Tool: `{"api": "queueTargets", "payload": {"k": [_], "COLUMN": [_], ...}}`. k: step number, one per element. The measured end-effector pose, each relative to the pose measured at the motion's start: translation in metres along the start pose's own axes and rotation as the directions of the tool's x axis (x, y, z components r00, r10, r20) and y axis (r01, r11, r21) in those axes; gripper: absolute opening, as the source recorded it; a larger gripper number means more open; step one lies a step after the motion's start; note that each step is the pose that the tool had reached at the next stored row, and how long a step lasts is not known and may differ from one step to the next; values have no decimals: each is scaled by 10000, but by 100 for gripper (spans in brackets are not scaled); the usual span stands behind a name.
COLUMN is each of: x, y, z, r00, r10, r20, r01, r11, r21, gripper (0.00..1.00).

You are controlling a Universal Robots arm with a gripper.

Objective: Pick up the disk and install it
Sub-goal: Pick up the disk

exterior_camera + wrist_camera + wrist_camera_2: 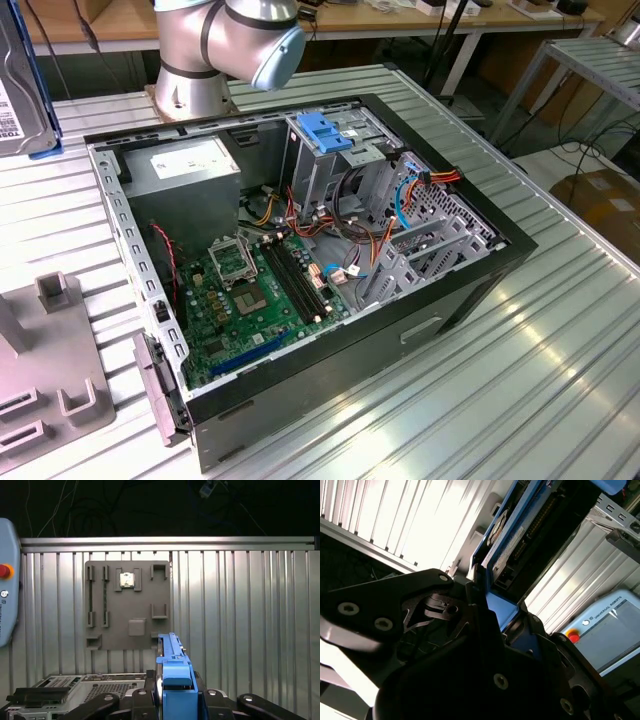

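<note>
My fingers (152,690) are closed on the disk (175,680), clamping its blue-bracketed edge so that it stands edge-on, clear of the counter (250,630); the open computer case (400,340) awaits it; the drive cage (322,130) appears unobstructed.

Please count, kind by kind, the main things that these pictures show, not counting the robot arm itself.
Open black rectangular metal computer case: 1
Flat silver-grey metal disk with blue plastic bracket, gripped in the black pincer: 1
Flat square grey plate with raised holders: 1
Light grey control pendant with red button: 1
Total: 4
</note>
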State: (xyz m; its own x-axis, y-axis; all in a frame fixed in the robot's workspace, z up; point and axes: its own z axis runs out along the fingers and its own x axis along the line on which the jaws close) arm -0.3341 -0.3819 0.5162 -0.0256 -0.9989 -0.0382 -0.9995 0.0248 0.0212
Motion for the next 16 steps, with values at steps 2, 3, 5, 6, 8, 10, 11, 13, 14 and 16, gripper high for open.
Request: {"api": "queueTargets", "payload": {"k": [2, 3, 5, 6, 8, 10, 11, 13, 14, 16], "x": [0, 0, 0, 1, 3, 5, 6, 12, 19, 22], "y": [-30, -42, -68, -80, -107, -127, -135, -152, -172, -198], "z": [-1, -1, -1, -1, -2, -2, -3, -3, -4, -4], "r00": [10000, 10000, 10000, 10000, 10000, 10000, 10000, 10000, 10000, 10000], "r10": [0, 0, 0, 0, 0, 0, 1, 1, 2, 2], "r20": [0, 0, 0, 0, 0, 0, 0, 0, 0, 0], "r01": [0, 0, 0, 0, 0, 0, -1, -1, -2, -2], "r11": [10000, 10000, 10000, 10000, 10000, 10000, 10000, 10000, 10000, 10000], "r21": [0, 0, 0, 0, 0, 0, -1, 0, -1, 0], "gripper": [37, 37, 37, 37, 37, 37, 37, 37, 37, 37]}}
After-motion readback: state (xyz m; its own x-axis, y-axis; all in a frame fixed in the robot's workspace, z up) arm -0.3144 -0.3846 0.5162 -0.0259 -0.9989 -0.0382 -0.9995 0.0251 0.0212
